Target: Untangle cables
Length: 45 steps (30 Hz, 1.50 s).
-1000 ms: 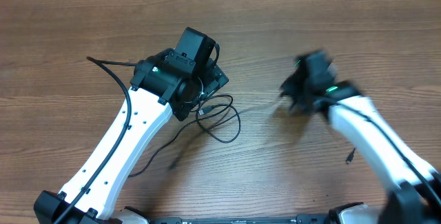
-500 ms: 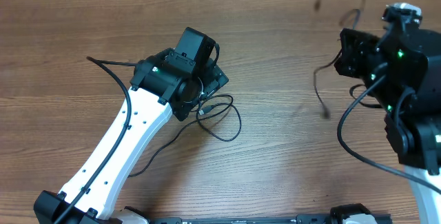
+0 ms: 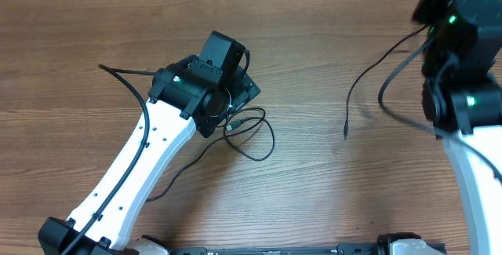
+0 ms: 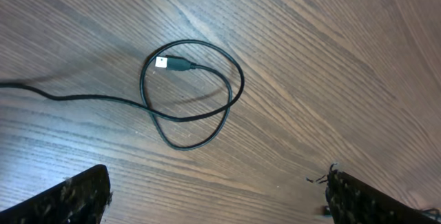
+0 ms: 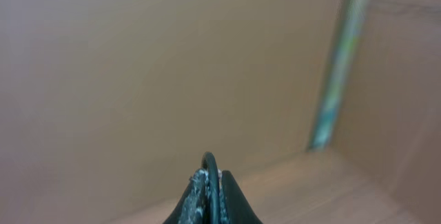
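One black cable [image 3: 256, 147] lies in a loose loop on the wooden table, just right of my left arm. In the left wrist view its loop [image 4: 233, 98] lies flat, with a silvery-tipped plug [image 4: 164, 63] inside it. My left gripper [image 4: 217, 202] hovers wide open above the wood near that loop, with nothing between its fingers [image 4: 77, 195]. The other cable [image 3: 358, 81] hangs from my raised right arm at the far right, its free plug [image 3: 345, 133] dangling over the table. My right gripper [image 5: 211, 181] is shut on this thin cable [image 5: 209, 160].
A thick black wire [image 3: 125, 81] runs from my left arm [image 3: 149, 153] toward the back left. The right arm [image 3: 463, 90] stands tall at the right edge, its own wire looping beside it. The right wrist view faces a beige wall.
My right arm has risen and swung to the back right with its cable, pulling it apart from the loop by the left arm. The left arm has not moved.
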{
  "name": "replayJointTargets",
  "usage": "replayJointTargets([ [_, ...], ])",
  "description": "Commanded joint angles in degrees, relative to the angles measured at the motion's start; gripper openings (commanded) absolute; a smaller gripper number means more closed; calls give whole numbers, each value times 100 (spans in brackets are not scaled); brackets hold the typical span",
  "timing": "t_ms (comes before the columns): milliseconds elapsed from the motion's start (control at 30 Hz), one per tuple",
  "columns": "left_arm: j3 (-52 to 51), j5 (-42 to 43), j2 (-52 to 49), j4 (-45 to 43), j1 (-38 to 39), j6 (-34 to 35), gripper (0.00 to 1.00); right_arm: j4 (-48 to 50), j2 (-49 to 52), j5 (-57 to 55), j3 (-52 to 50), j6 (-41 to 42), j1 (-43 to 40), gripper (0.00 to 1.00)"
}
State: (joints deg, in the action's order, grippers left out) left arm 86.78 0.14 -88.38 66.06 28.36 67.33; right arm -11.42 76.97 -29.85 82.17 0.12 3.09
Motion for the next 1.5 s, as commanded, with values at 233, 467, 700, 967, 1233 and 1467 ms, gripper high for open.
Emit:
replayJointTargets([
  [233, 101, -98, 129, -2, -33, -52, 100, 4725, 2288, 503, 573, -3320, -1683, 4],
  [467, 101, -101, 127, -2, -33, -50, 99, 2577, 3593, 962, 1810, -1438, -2341, 4],
  [700, 101, -101, 129, -2, -33, -52, 100, 778, 4706, 1130, 1818, -208, -2599, 6],
  [967, 101, -101, 127, 0, -33, -50, 100, -439, 5016, 1801, 1860, 205, -2586, 100],
  [1233, 101, -98, 127, -2, -33, -50, 99, -1316, 3560, 2009, 2085, 942, -2350, 100],
  [1467, 101, -101, 127, -2, -33, -50, 100, -3397, 2299, 2929, 2085, 2002, -1888, 100],
])
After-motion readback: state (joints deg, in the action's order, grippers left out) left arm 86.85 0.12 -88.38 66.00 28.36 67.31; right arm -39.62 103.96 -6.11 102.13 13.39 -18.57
